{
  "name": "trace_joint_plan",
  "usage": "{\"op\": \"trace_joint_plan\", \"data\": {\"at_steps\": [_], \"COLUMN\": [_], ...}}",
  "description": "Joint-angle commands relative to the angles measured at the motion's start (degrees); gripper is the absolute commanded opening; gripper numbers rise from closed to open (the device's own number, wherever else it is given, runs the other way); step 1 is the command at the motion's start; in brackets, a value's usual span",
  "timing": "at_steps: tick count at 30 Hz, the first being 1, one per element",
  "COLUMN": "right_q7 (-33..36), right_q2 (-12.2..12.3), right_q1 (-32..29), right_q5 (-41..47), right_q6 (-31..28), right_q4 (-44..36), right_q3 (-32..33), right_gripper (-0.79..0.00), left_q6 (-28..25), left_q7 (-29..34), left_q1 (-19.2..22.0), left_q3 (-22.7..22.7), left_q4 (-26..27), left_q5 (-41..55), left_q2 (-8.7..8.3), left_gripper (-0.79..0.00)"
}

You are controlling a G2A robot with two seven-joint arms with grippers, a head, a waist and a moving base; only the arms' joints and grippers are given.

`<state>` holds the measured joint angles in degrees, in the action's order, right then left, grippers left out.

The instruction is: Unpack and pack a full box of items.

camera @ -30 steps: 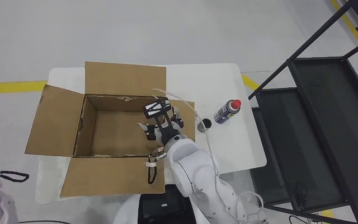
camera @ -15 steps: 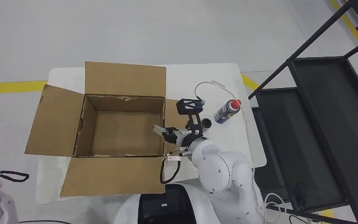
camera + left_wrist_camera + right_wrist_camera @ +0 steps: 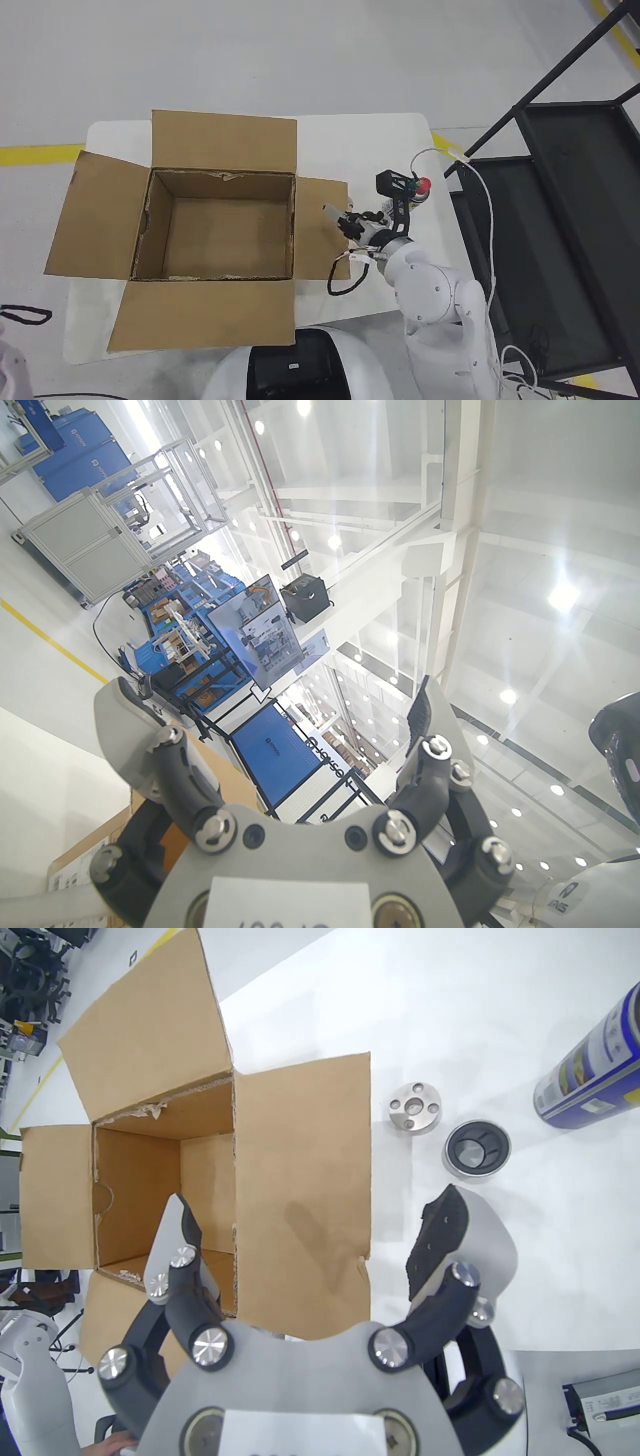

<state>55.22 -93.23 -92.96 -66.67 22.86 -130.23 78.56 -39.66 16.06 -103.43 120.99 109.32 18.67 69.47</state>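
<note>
The box (image 3: 225, 140) on the counter (image 3: 450, 1003) looks empty, so I judge packing starts now. The right claw (image 3: 310, 1203), spread apart and empty, hangs near the metal disc (image 3: 415, 1108), black ring (image 3: 476, 1148) and spray can (image 3: 590, 1073). Next it should lower onto one. The left claw (image 3: 272, 695), also apart, points upward.

Left hand (image 3: 270, 692) gapes wide beside box (image 3: 75, 862).

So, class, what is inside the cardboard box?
Inside the cardboard box, only its bare floor and walls show; the floor strip behind its robot-side wall is covered.
</note>
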Motion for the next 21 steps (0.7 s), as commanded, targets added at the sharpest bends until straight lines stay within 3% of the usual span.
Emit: {"op": "trace_joint_plan", "data": {"at_steps": [1, 6, 10, 14, 21], "right_q7": [-4.5, -15.65, -19.28, -23.16, -28.85], "right_q2": [-0.03, 0.33, 1.42, 2.09, 2.56], "right_q1": [0.67, 1.11, 0.32, 0.52, 3.3], "right_q5": [2.3, 5.35, -6.9, -19.72, -24.36], "right_q6": [0.13, -3.8, -8.31, -7.57, -8.01], "right_q4": [-0.29, 2.58, 4.92, 8.79, 19.34], "right_q3": [1.49, 6.78, 9.9, 11.18, 11.82], "right_gripper": [0.0, 0.0, 0.0, 0.0, 0.0], "left_q6": [0.0, 0.0, 0.0, 0.0, 0.0], "left_q7": [0.0, 0.0, 0.0, 0.0, 0.0], "left_q1": [0.0, 0.0, 0.0, 0.0, 0.0], "left_q3": [0.0, 0.0, 0.0, 0.0, 0.0], "left_q4": [0.0, 0.0, 0.0, 0.0, 0.0], "left_q5": [0.0, 0.0, 0.0, 0.0, 0.0], "left_q2": [0.0, 0.0, 0.0, 0.0, 0.0], "left_gripper": [0.0, 0.0, 0.0, 0.0, 0.0]}}
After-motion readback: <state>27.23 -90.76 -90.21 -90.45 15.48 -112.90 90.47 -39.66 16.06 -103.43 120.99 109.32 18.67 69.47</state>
